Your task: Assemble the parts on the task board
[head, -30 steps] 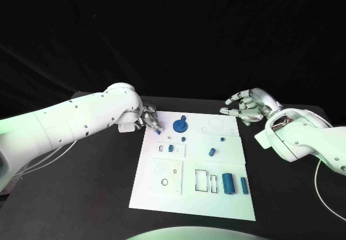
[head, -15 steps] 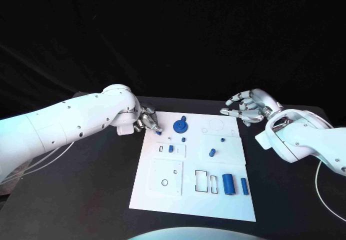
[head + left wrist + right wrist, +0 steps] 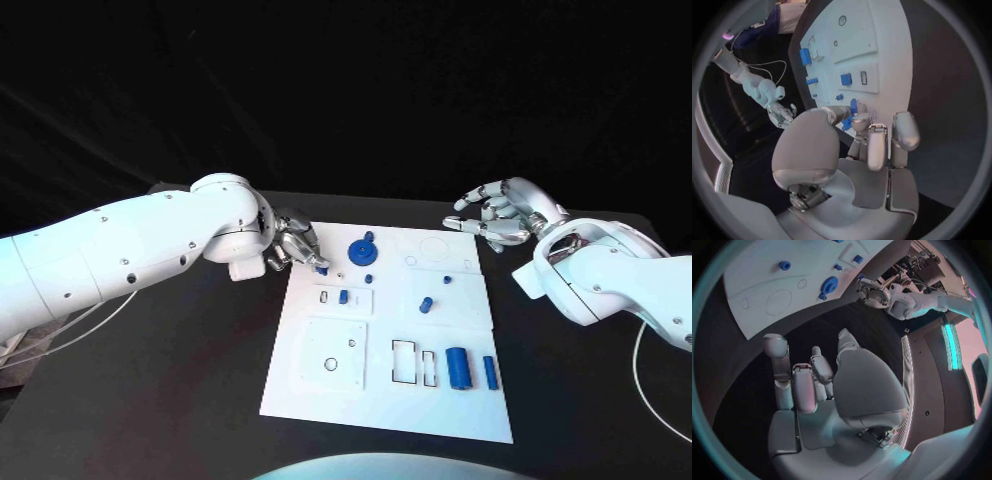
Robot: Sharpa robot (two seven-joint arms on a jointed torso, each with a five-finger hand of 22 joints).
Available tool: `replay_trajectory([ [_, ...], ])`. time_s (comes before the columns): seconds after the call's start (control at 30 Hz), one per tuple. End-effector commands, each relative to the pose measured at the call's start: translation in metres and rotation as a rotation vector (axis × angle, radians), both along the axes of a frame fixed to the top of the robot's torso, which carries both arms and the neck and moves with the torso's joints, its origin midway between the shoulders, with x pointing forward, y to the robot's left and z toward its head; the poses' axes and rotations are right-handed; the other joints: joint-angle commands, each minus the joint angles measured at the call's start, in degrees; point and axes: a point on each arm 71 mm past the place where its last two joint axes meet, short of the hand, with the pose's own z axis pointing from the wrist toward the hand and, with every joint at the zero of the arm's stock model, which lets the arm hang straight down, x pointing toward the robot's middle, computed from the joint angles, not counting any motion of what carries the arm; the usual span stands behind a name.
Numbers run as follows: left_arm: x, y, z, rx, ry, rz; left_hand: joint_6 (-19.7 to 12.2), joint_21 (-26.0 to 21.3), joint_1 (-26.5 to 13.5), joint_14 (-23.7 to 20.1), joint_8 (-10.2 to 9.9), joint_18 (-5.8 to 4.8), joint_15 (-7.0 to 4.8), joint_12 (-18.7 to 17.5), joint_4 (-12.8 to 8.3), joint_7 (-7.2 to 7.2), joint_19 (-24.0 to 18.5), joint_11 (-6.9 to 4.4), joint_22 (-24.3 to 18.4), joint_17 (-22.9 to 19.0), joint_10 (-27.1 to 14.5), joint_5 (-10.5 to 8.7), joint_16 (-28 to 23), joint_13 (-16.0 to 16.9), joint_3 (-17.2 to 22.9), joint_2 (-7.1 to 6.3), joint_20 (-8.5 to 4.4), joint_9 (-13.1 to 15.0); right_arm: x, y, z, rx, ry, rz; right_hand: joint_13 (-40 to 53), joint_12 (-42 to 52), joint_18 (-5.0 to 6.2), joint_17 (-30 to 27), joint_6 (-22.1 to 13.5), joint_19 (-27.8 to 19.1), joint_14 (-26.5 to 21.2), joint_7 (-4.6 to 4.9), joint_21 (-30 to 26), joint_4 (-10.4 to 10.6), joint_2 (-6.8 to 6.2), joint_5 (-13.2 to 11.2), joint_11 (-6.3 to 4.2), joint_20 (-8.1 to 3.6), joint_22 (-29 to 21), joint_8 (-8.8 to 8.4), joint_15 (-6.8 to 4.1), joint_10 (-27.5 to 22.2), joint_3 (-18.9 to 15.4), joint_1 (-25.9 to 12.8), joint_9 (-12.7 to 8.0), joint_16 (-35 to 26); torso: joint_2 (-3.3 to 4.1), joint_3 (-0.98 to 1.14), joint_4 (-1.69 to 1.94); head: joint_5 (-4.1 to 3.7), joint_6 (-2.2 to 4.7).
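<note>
The white task board [image 3: 335,390] lies in the middle of the black table. My left hand [image 3: 294,248] is at the board's far left corner and pinches a small blue part [image 3: 320,268] between thumb and finger; the same small blue part [image 3: 847,123] shows at my left hand's [image 3: 870,145] fingertips. A round blue part [image 3: 361,250] stands just right of it. Small blue pegs [image 3: 424,304] and two blue blocks [image 3: 457,367] sit further along the board. My right hand [image 3: 499,215] hovers past the far right corner, fingers apart and holding nothing.
Empty outlined slots [image 3: 404,361] lie next to the blue blocks. A white cable [image 3: 656,400] runs along the table's right side. In the right wrist view the board [image 3: 761,285] and the round blue part [image 3: 829,285] lie beyond my right hand [image 3: 814,385].
My left arm has swung nearer and its hand has risen slightly at the board's corner, still pinching the blue part. The right hand has hardly moved.
</note>
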Motion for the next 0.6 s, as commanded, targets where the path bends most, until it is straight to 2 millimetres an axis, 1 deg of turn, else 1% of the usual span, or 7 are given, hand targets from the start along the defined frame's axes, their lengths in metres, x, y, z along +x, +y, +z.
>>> replay_trajectory([
  [0.03, -0.004, -0.002, 0.000, -0.022, -0.026, 0.004, 0.5, 0.4, -0.7, 4.1, 0.4, -0.51, -0.38, 0.4, -9.4, -0.19, 0.7, 0.02, 0.3, 7.1, 0.6, 0.38, 0.2, 0.2, 9.8, -0.23, 0.01, 0.2, 0.000, 0.001, 0.000, -0.005, -0.013, 0.009, 0.0, -0.2, 0.77, 0.0, -0.3, -0.4, 1.4, -0.13, -0.1, -0.1, 0.34, -0.1, 0.07, -0.01, 0.0, 0.19, -0.17, -0.3, -0.2, -0.2, 0.1, -0.4, -0.03, 0.00, 0.04, 0.20, -0.05],
  [0.2, -0.010, -0.003, -0.003, 0.002, -0.045, -0.011, 0.8, 0.6, -1.3, 4.1, 0.6, -0.58, -0.46, 0.6, -9.9, -0.27, 1.0, -0.07, 0.7, 7.2, 0.9, 0.50, 0.2, 0.5, 10.7, -0.55, -0.07, 0.4, 0.000, 0.002, 0.000, -0.013, -0.020, 0.015, -0.1, -0.2, 0.77, -0.1, -0.3, -0.4, 1.4, -0.13, -0.1, -0.1, 0.34, -0.1, 0.07, -0.01, -0.1, 0.21, -0.18, -0.4, -0.2, -0.2, 0.1, -0.4, -0.01, -0.05, 0.01, 0.41, -0.05],
  [0.3, -0.014, -0.005, -0.007, 0.020, -0.057, -0.027, 0.9, 0.7, -1.6, 4.1, 0.7, -0.60, -0.50, 0.7, -10.1, -0.33, 1.0, -0.12, 0.8, 7.2, 1.1, 0.54, 0.2, 0.7, 11.1, -0.68, -0.11, 0.5, -0.001, 0.002, 0.000, -0.013, -0.017, 0.016, -0.1, -0.2, 0.76, 0.0, -0.3, -0.4, 1.4, -0.14, -0.1, -0.1, 0.34, -0.1, 0.07, -0.02, -0.1, 0.22, -0.18, -0.4, -0.2, -0.2, 0.1, -0.4, 0.07, -0.06, -0.06, 0.56, 0.08],
  [0.47, -0.021, -0.010, -0.013, 0.057, -0.080, -0.061, 1.1, 0.7, -2.0, 4.2, 0.9, -0.61, -0.56, 0.9, -10.5, -0.42, 1.1, -0.21, 0.9, 7.2, 1.4, 0.62, 0.2, 0.9, 11.7, -0.92, -0.16, 0.6, -0.001, 0.002, -0.002, -0.008, -0.008, 0.014, -0.1, -0.2, 0.78, -0.1, -0.3, -0.4, 1.4, -0.14, -0.3, -0.1, 0.34, -0.1, 0.07, -0.02, -0.1, 0.23, -0.18, -0.3, -0.2, -0.2, 0.1, -0.4, 0.14, -0.10, -0.08, 0.51, 0.17],
  [0.6, -0.023, -0.013, -0.016, 0.082, -0.091, -0.083, 1.4, 0.8, -2.6, 4.2, 1.1, -0.64, -0.64, 1.1, -10.9, -0.52, 1.2, -0.30, 1.0, 7.2, 1.7, 0.91, 0.2, 1.2, 12.4, -1.25, -0.23, 0.7, -0.001, 0.002, -0.002, -0.006, -0.005, 0.014, -0.1, -0.2, 0.78, -0.1, -0.3, -0.4, 1.4, -0.14, -0.3, -0.1, 0.34, -0.1, 0.07, -0.02, -0.1, 0.23, -0.18, -0.3, -0.2, -0.2, 0.1, -0.4, 0.19, -0.11, -0.09, 0.49, 0.06],
])
